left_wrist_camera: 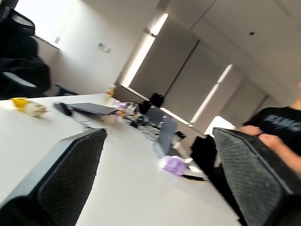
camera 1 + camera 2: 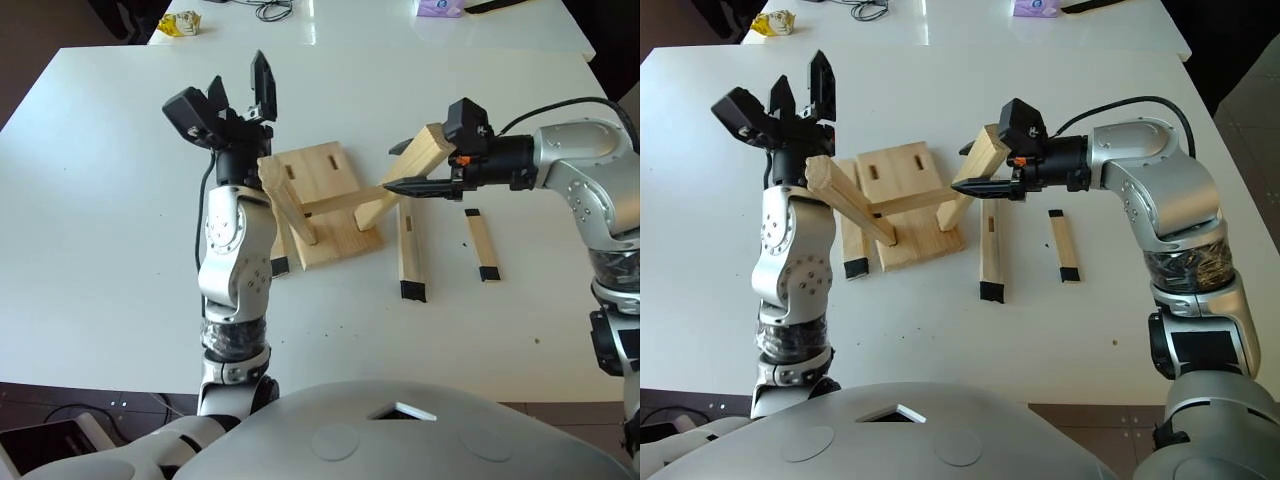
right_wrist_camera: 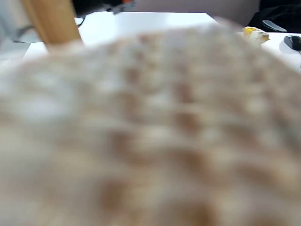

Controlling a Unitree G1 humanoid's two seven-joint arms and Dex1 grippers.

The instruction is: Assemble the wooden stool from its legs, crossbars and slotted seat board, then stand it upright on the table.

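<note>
1. Seat board [image 2: 322,172]: pale wood, lying flat mid-way across the white table [image 2: 100,220], with two slots visible in its upper face.
2. Leg frame [image 2: 345,200]: two legs joined by one crossbar. It is tilted over the seat board, one leg's lower end resting on the board's near edge and its upper end just beside the left forearm.
3. Right gripper [image 2: 392,187]: fingers drawn together on the leg frame, at the far leg where the crossbar meets it. The right wrist view has blurred wood pressed close.
4. Left gripper [image 2: 238,85]: raised above the table behind the board, pointing upward, fingers spread wide and holding nothing.
5. Loose leg [image 2: 408,250]: flat on the table just right of the board, black cap at its near end.
6. Second loose leg [image 2: 852,245]: flat against the board's left side, black cap toward the near edge.
7. Short crossbar [image 2: 480,243]: flat, right of the loose leg and apart from it, with dark tips.
8. Markings: a yellow packet [image 2: 180,22] and a purple packet [image 2: 438,8] sit with cables [image 2: 272,10] on the second table [image 2: 350,25] behind. Their print is too small to read.
9. Open room: broad bare table lies left of the left arm and along the near edge. All parts lie well inside the edges.
</note>
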